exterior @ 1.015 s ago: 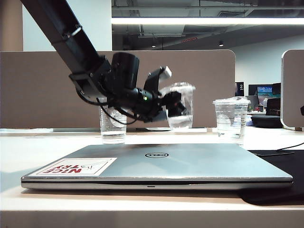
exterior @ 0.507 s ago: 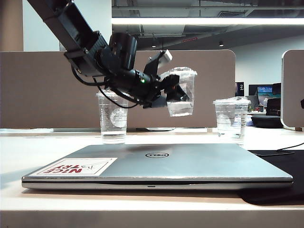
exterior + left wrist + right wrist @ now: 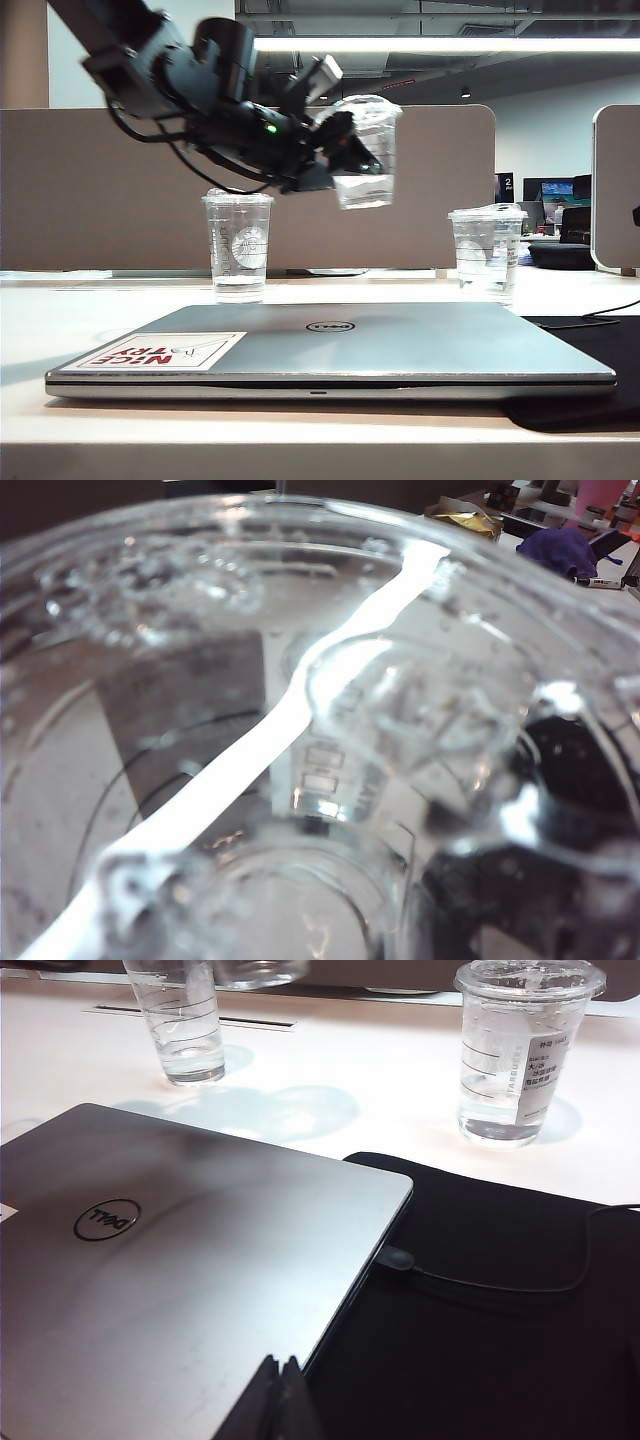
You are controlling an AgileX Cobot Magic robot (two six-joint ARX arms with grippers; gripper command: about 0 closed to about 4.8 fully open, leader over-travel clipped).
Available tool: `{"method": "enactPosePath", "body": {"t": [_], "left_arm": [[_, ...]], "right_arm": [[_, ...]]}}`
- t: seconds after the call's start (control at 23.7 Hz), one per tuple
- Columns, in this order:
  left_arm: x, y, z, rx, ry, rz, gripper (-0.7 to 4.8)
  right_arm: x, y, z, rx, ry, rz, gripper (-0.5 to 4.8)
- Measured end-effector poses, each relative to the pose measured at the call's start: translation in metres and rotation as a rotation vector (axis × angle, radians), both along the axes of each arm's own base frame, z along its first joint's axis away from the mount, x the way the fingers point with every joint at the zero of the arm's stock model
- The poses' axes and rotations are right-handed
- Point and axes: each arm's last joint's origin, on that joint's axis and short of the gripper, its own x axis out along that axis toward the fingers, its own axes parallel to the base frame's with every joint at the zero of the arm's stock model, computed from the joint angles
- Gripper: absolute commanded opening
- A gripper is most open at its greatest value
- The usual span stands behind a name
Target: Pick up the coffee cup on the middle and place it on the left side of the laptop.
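While the left gripper [image 3: 345,150] grips the coffee cup [image 3: 366,150] by its side, the cup hangs tilted in the air, well above the table [image 3: 60,320]. Left wrist view is filled with the clear plastic of the coffee cup [image 3: 320,740], too close to make out the fingers.

Below the left gripper lies the laptop [image 3: 330,350], closed, lid up, with the "NICE TRY" sticker [image 3: 160,351] at its near left corner. Down and to the left of this gripper stands a taller cup with a round logo [image 3: 238,247], upright behind the laptop. Off to the gripper's right and lower, a lined cup [image 3: 487,250] stands upright, well apart.

Right gripper [image 3: 280,1400] sits low off to the right of the laptop, fingertips together, jaws closed, holding nothing. Beside it lies a black mat [image 3: 500,1320] with a cable [image 3: 500,1285] plugged into the laptop's edge.
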Motion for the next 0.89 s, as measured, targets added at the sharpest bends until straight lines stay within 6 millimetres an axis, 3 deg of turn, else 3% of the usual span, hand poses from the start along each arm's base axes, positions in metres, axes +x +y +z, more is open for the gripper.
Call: {"method": "enactPosePath", "body": {"t": [0.17,0.3,0.51,0.89], "left_arm": [[-0.02,0.026,0.003,0.003,-0.007,0.048,3.0],[-0.064,0.061,0.01,-0.008,-0.047,0.105,3.0],[-0.099,0.088,0.01,-0.009,-0.091,0.151,3.0],[-0.144,0.13,-0.035,0.028,-0.086,0.3,2.99]], "right_arm": [[0.0,0.0,0.0,0.001,-0.001,0.0,-0.05],[0.0,0.0,0.0,0.001,-0.001,0.0,-0.05],[0.0,0.0,0.001,0.003,-0.007,0.0,-0.05],[-0.001,0.0,0.001,0.006,-0.014,0.0,-0.05]]}}
